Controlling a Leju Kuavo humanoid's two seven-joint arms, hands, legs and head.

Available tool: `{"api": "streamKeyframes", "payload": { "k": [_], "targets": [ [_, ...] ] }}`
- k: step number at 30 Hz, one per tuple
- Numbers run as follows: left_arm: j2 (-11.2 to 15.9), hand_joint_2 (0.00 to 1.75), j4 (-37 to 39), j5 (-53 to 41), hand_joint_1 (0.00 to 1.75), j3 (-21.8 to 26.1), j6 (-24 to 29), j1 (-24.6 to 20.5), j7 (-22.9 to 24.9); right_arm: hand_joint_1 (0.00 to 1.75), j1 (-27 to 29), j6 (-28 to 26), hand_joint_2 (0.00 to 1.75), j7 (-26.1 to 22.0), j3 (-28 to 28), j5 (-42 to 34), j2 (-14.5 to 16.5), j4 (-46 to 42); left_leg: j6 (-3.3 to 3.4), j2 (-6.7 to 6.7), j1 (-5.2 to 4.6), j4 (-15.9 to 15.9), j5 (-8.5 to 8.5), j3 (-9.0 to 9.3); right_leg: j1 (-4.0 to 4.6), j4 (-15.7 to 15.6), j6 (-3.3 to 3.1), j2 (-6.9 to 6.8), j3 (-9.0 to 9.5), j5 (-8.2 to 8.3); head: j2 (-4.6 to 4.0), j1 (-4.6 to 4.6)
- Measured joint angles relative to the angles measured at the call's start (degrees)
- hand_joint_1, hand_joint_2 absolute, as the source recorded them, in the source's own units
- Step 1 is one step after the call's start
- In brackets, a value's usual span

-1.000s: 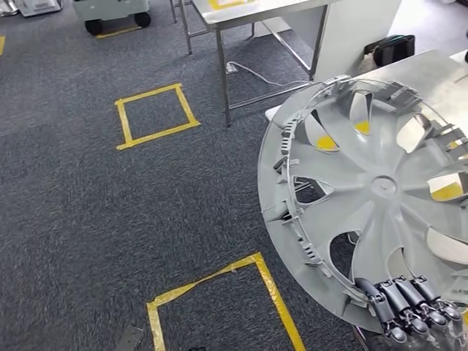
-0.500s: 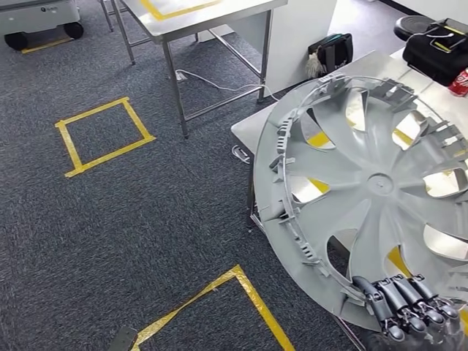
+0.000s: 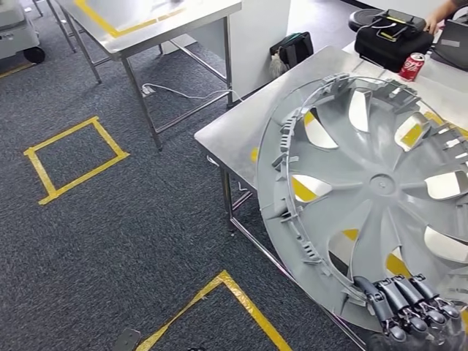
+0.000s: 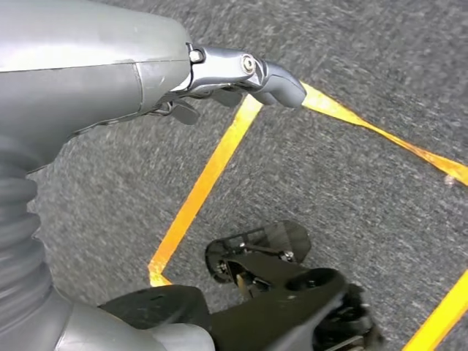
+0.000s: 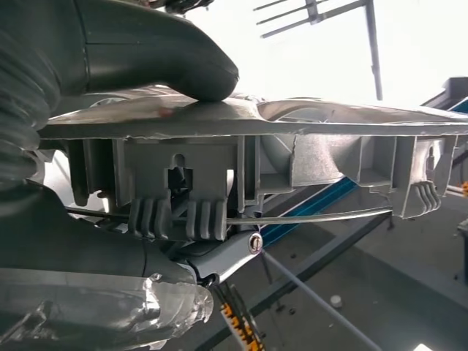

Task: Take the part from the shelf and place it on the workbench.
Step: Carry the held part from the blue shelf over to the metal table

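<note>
The part is a large grey wheel cover with curved spokes, and I hold it up with its inner side facing me. My right hand grips its lower rim, dark fingers curled over the edge. In the right wrist view the thumb presses on one face of the wheel cover's rim and the fingers clamp the other. The steel workbench lies right behind and below the cover, with yellow tape marks showing through the spoke gaps. My left hand hangs over the carpet and holds nothing.
A second steel table stands at the upper left with a cable beneath it. Yellow tape squares mark the grey carpet. On the workbench's far end are a black case and a red can, near a person's hand.
The camera has turned, so the floor and tables have slid left and the workbench shows more fully under the cover. The wheel cover stays in my right hand's grip.
</note>
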Motion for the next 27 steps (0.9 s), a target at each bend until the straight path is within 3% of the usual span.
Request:
{"api": "streamKeyframes", "payload": {
  "k": [1,3,5,7,9,11,13,14,15,17,19,21,24,25,27],
  "targets": [
    [0.0,1.75,0.0,0.0,0.0,0.0,0.1,0.0,0.1,1.75,0.0,0.0,1.75,0.0,0.0,0.0,0.0,0.0,-0.05,-0.43,0.18,-3.1,1.83,1.71,-0.13,0.0,0.15,0.75,0.08,-0.04,0.0,0.0],
    [0.0,1.75,0.0,0.1,0.0,0.0,0.1,-0.1,0.1,1.75,0.0,0.0,1.75,0.0,0.0,0.0,0.0,0.0,-0.15,-2.87,0.74,-11.0,4.53,5.9,-0.21,0.2,0.76,2.15,0.04,-0.31,0.0,0.01],
    [0.0,1.75,0.0,0.1,0.0,0.0,0.1,-0.2,0.1,1.75,0.1,0.0,1.75,0.0,0.0,0.0,0.0,0.0,0.06,-4.54,1.01,-14.7,4.64,7.93,-0.27,0.4,1.54,3.34,-0.57,-0.48,0.0,0.05],
    [0.0,1.75,0.0,0.1,0.0,0.0,0.2,-0.3,0.0,1.75,0.2,0.0,1.75,0.1,0.0,0.0,0.0,0.0,0.81,-3.63,0.89,-15.1,4.23,8.17,-0.52,0.2,2.3,4.17,-1.11,-0.5,0.0,0.08],
    [0.0,1.75,0.0,0.2,0.0,0.0,0.2,-0.4,0.0,1.75,0.3,0.0,1.75,0.1,0.0,0.0,0.0,0.0,1.7,-2.41,0.84,-15.4,4.09,8.43,-0.5,2.0,2.83,2.14,-2.04,-1.66,0.01,0.32],
    [0.0,1.75,0.0,0.2,0.0,0.0,0.2,-0.3,-0.1,1.75,0.2,0.0,1.75,0.1,0.0,0.0,0.0,0.0,2.37,-1.13,0.62,-15.5,3.85,8.66,-0.33,8.5,3.07,-1.09,-5.37,-4.9,0.0,0.61],
    [0.0,1.75,0.0,0.2,0.0,0.0,0.2,-0.1,-0.1,1.75,0.1,0.0,1.75,0.1,0.1,0.0,0.0,0.0,2.66,0.08,0.3,-15.5,3.51,8.91,-0.3,15.8,3.22,-2.24,-9.45,-7.51,0.0,0.62],
    [0.0,1.75,0.0,0.2,0.0,0.0,0.2,0.0,-0.1,1.75,0.2,0.0,1.75,0.2,0.1,0.0,0.0,0.0,2.67,0.52,0.19,-15.4,3.32,9.12,-0.29,17.1,3.23,-2.4,-10.37,-7.3,0.0,0.61],
    [0.0,1.75,0.0,0.3,0.0,0.0,0.2,-0.1,-0.1,1.75,0.3,0.0,1.75,0.3,0.1,0.0,0.0,0.0,2.64,0.81,0.12,-15.4,3.11,9.41,-0.26,16.1,3.15,-2.47,-10.05,-5.93,0.01,0.61],
    [-0.1,1.75,0.0,0.3,0.0,0.0,0.3,-0.2,-0.1,1.75,0.4,0.0,1.75,0.3,0.1,0.0,0.0,0.0,2.45,1.16,0.06,-15.4,2.65,10.18,-0.16,8.7,2.74,-2.87,-6.58,-1.53,0.01,0.64],
    [-0.1,1.75,0.0,0.3,0.0,0.0,0.3,-0.2,-0.1,1.75,0.4,0.0,1.75,0.3,0.2,0.0,0.0,0.0,2.03,1.3,-0.13,-15.3,2.21,10.7,0.11,2.5,2.23,-3.45,-3.42,0.79,0.0,0.61],
    [-0.1,1.75,0.0,0.3,0.0,0.0,0.3,-0.2,-0.1,1.75,0.4,0.0,1.75,0.3,0.2,0.0,0.0,0.0,1.46,1.4,-0.22,-15.4,2.05,10.85,0.41,1.2,1.8,-3.53,-2.71,0.71,0.0,0.56],
    [-0.1,1.75,0.0,0.3,0.0,0.0,0.4,-0.3,-0.1,1.75,0.5,0.0,1.75,0.4,0.2,0.0,0.0,0.0,0.44,1.17,-0.09,-14.4,1.2,10.78,0.18,0.6,0.99,-3.12,-1.85,0.74,0.0,0.41],
    [-0.1,1.75,0.0,0.3,0.0,0.0,0.4,-0.4,-0.1,1.75,0.4,0.0,1.75,0.4,0.2,0.0,0.0,0.0,0.12,0.87,-0.06,-12.1,0.06,9.72,-0.01,0.3,0.73,-3.01,-1.44,0.72,0.0,0.27],
    [-0.1,1.75,0.0,0.3,0.0,0.0,0.4,-0.3,-0.1,1.75,0.3,0.0,1.75,0.4,0.2,0.0,0.0,0.0,-0.22,0.37,0.05,-4.5,-2.96,5.39,-0.16,0.3,0.33,-2.71,-1.07,0.45,-0.01,0.0]
  ]
}}
